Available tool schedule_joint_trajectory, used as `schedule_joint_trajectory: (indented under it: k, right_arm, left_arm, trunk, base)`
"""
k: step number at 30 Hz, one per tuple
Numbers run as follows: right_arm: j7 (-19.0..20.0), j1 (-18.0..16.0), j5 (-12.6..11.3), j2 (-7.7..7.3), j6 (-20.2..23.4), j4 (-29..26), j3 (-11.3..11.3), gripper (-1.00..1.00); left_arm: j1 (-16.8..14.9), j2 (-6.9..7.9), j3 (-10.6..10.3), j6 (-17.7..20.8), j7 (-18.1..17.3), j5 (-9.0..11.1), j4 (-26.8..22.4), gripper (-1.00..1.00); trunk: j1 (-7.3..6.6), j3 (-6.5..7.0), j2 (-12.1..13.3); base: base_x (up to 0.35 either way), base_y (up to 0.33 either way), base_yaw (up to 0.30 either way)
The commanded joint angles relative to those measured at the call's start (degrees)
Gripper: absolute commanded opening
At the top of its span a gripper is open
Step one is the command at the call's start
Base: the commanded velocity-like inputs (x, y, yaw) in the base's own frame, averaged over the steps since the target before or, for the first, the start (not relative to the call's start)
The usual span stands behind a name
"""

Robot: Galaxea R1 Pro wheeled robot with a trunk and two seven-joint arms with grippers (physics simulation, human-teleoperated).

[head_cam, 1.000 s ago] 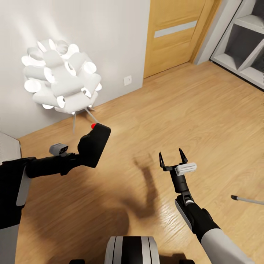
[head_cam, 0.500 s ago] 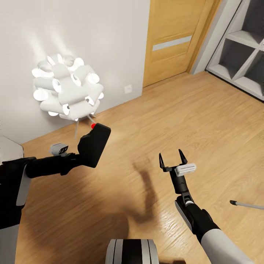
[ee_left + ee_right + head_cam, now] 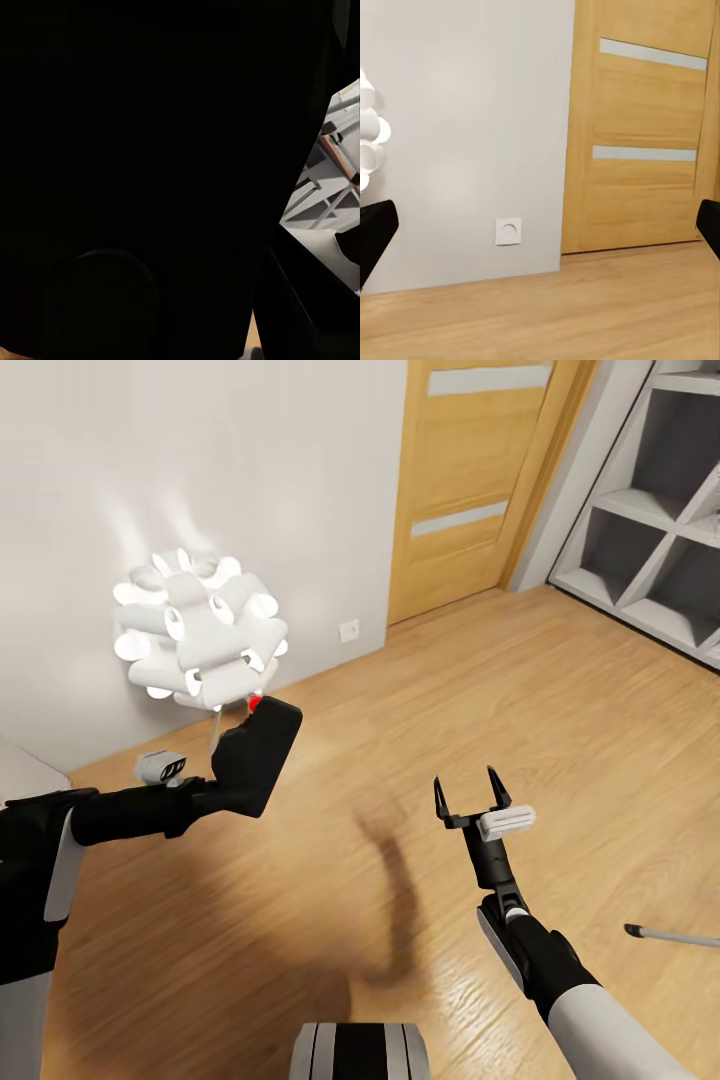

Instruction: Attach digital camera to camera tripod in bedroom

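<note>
Facing the oak door point(image 3: 470, 480) at one o'clock, the left gripper point(image 3: 215, 785) clamped the boxy black digital camera point(image 3: 257, 753) between eight and nine o'clock, red button up, while the right gripper point(image 3: 472, 790) gaped empty and a silver tripod leg point(image 3: 672, 935) lay at four o'clock, nearer the right arm.

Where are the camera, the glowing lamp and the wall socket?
camera point(image 3: 255, 755), head view, its black body.
lamp point(image 3: 200, 630), head view, middle of its white tubes.
wall socket point(image 3: 508, 231), right wrist view, its white plate.
</note>
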Motion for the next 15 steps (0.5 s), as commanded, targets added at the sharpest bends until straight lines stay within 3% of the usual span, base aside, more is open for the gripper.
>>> schedule_joint_trajectory:
  k: [1,15]
  right_arm:
    - [-0.28,-0.04,-0.09,-0.08,-0.13,0.03,0.26,1.0]
    - [-0.28,-0.04,-0.09,-0.1,-0.13,0.01,0.26,1.0]
  left_arm:
    - [-0.02,0.02,0.0,0.59,-0.26,0.0,0.0,-1.0]
    - [-0.02,-0.12,0.0,0.59,-0.36,0.0,0.0,-1.0]
  trunk:
    - [-0.03,0.22,0.0]
    - [-0.39,3.4,0.19]
  base:
    - [0.0,0.0,-0.012]
    - [0.0,0.0,-0.003]
